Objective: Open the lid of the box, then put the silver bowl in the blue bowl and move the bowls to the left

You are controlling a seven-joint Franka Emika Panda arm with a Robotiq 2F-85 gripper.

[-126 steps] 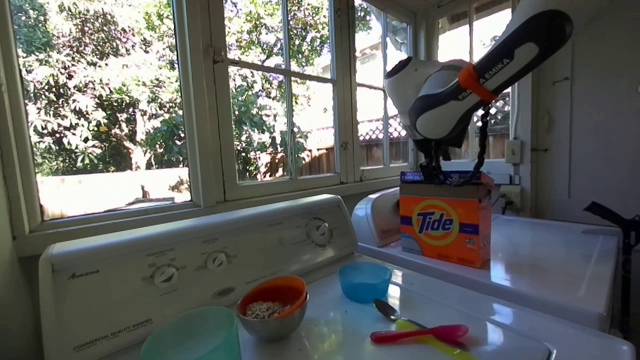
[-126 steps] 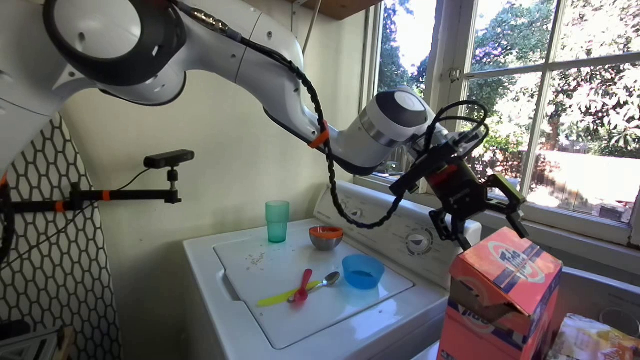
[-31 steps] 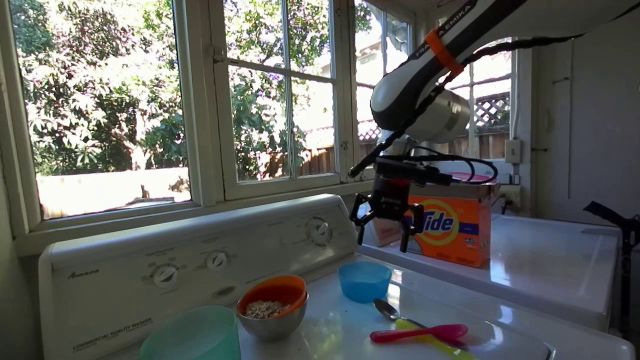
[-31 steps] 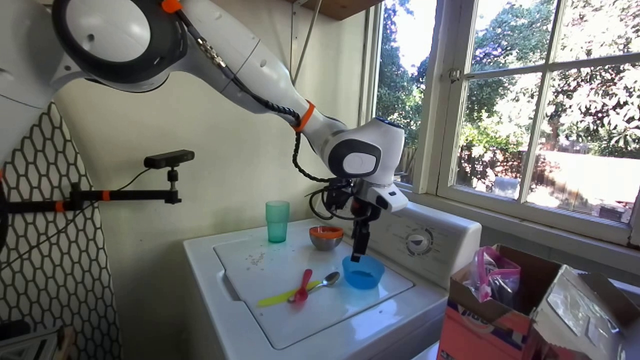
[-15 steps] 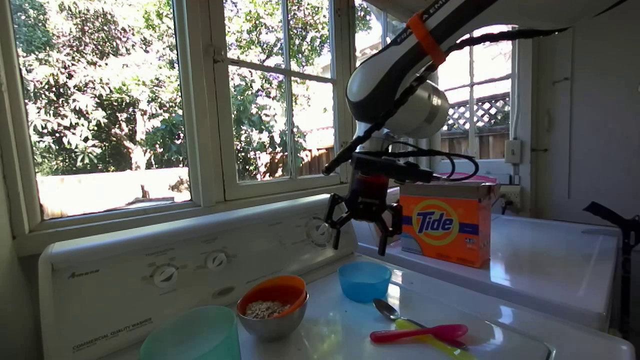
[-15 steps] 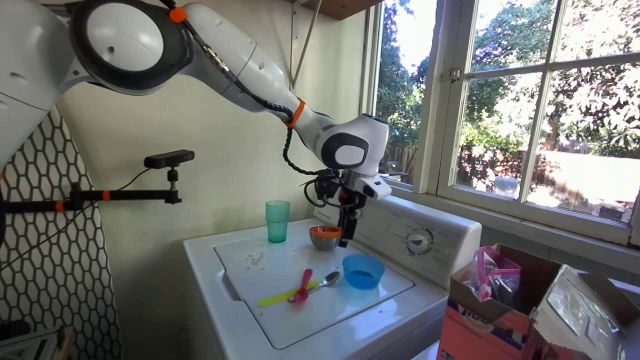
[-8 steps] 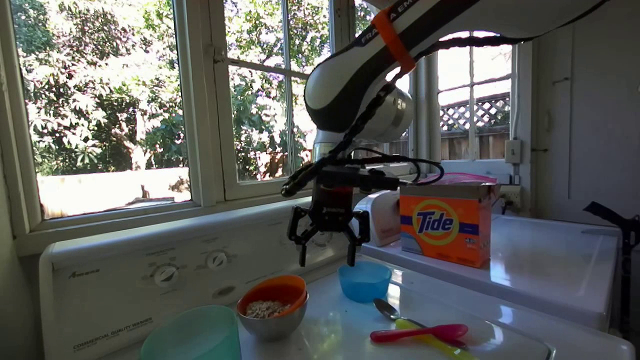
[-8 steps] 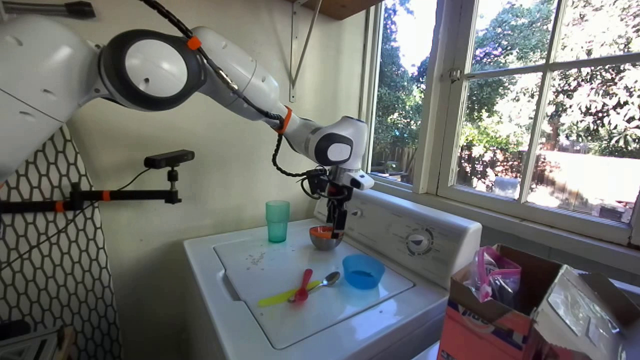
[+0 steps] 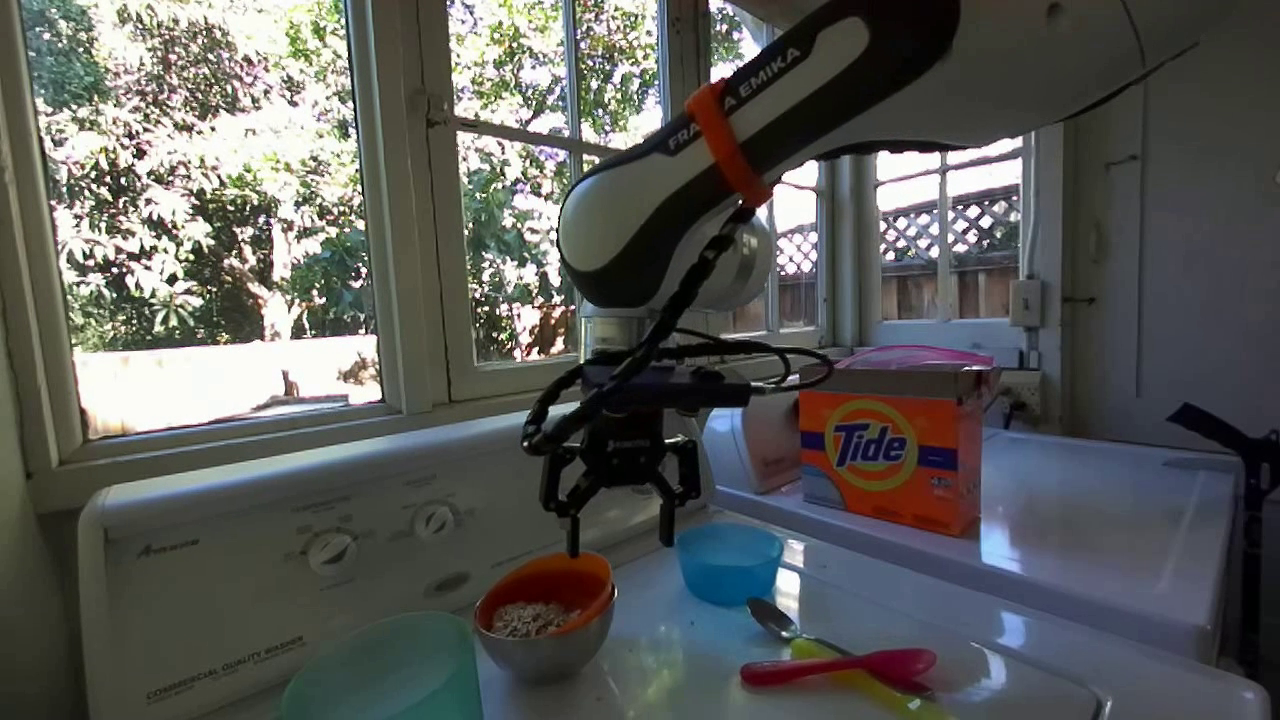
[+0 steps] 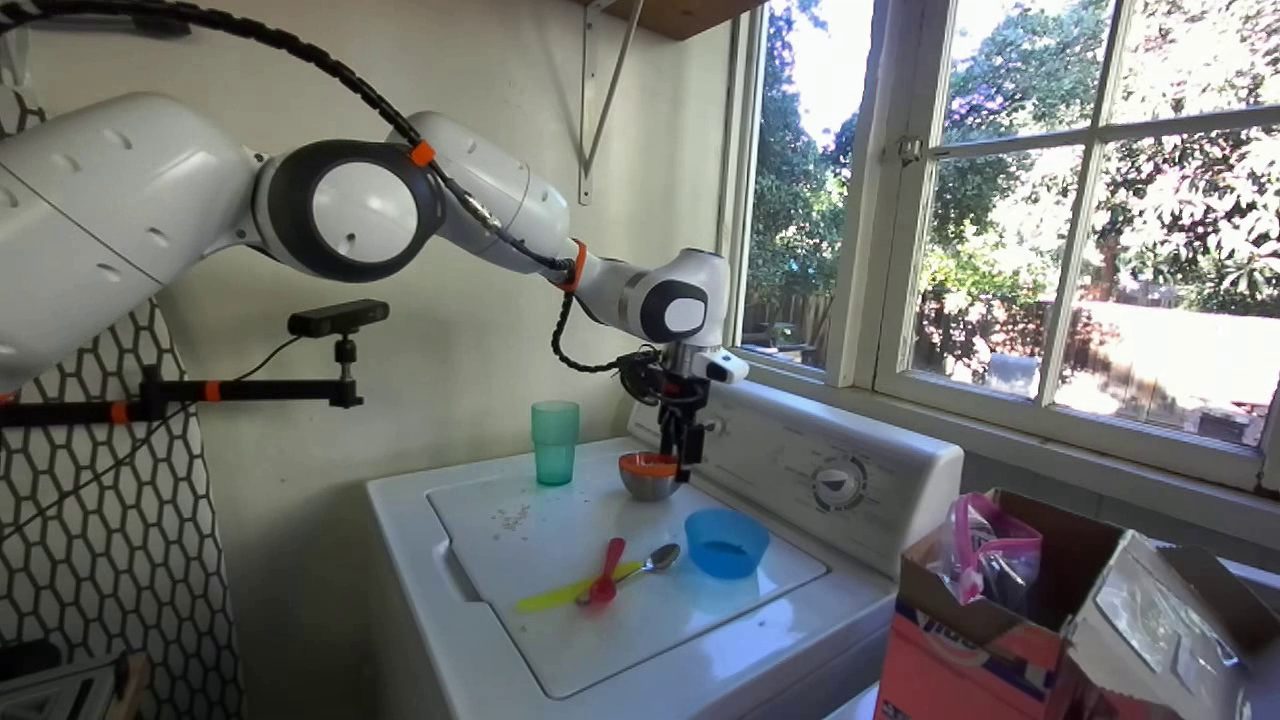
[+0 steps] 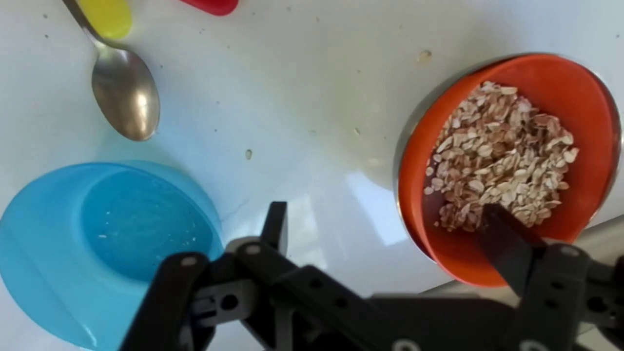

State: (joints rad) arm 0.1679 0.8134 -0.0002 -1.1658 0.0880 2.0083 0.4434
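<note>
"At the lower right of an exterior view, what's changed about the orange cardboard Tide box point(image 10: 985, 665)?"

"Its flat rectangular cardboard lid point(image 10: 1150, 625), down earlier, is now folded back. I'd call that step done."

"And the black two-fingered gripper point(image 9: 620, 542)?"

"Swung left, it hangs above the right side of the round shiny silver metal bowl point(image 9: 545, 655), low centre. Its fingers point(image 9: 667, 522) stand wide apart, gripping nothing; in the wrist view one overlaps the round orange bowl point(image 11: 565, 87) of oats point(image 11: 507, 161) nested inside. Contact isn't clear."

"The round sky-blue plastic bowl point(image 9: 730, 572)?"

"To its right, apart, unmoved. Nesting and the leftward move remain, I judge; next, probably, straddling the silver bowl's rim without spilling."
</note>
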